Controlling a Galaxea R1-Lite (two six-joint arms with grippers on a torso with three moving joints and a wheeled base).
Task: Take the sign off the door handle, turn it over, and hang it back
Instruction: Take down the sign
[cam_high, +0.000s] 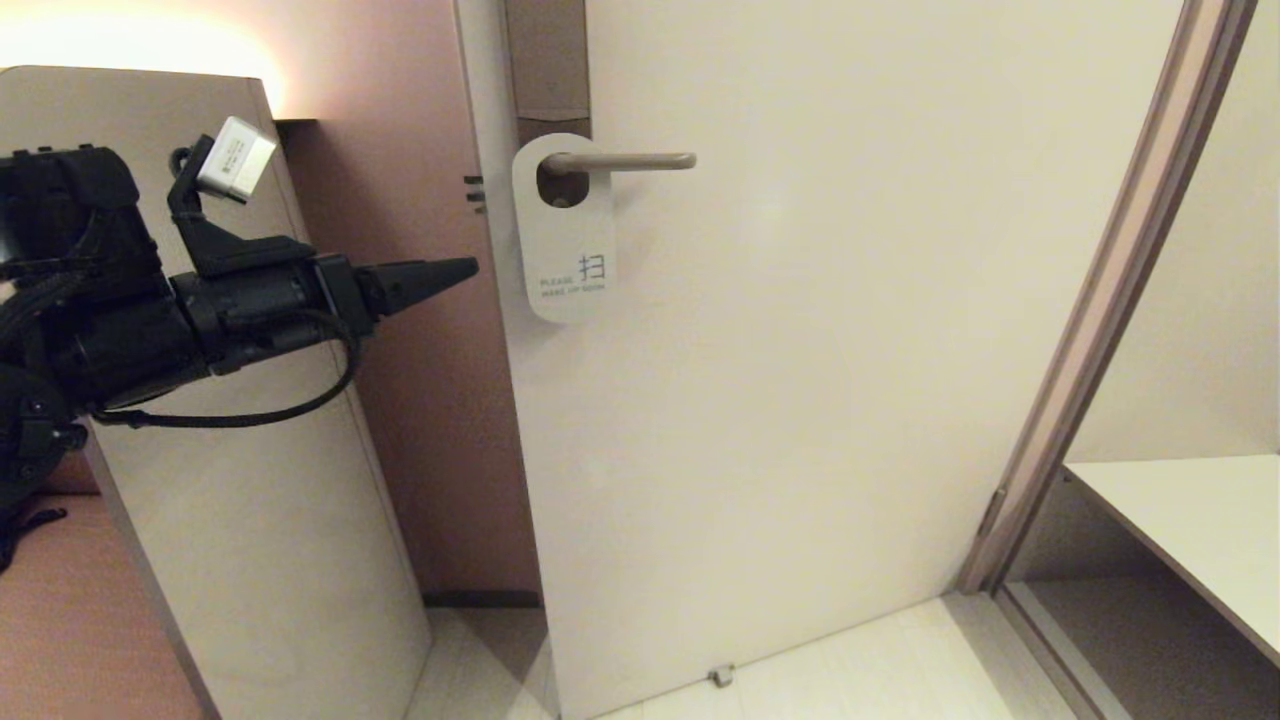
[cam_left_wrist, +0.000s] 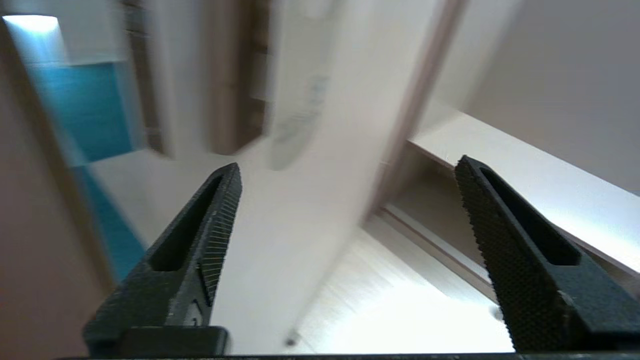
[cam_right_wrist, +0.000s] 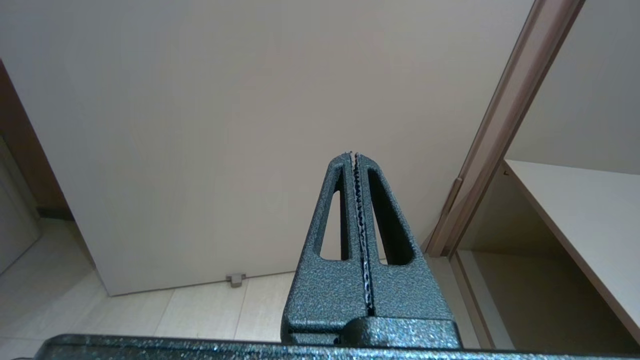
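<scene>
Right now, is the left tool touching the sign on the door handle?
Apart. The head view shows bare wall and door edge between the left tool and the sign, which hangs on the door handle.

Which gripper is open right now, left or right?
The left gripper, beside the sign: its fingers stand wide apart. The right gripper is shut, parked low.

Left wrist view motion-blurred: sign (cam_left_wrist: 295, 127) lettering illegible. Head view: sign (cam_high: 566, 232) covered door handle (cam_high: 625, 161) base; small print too fine to read.
</scene>
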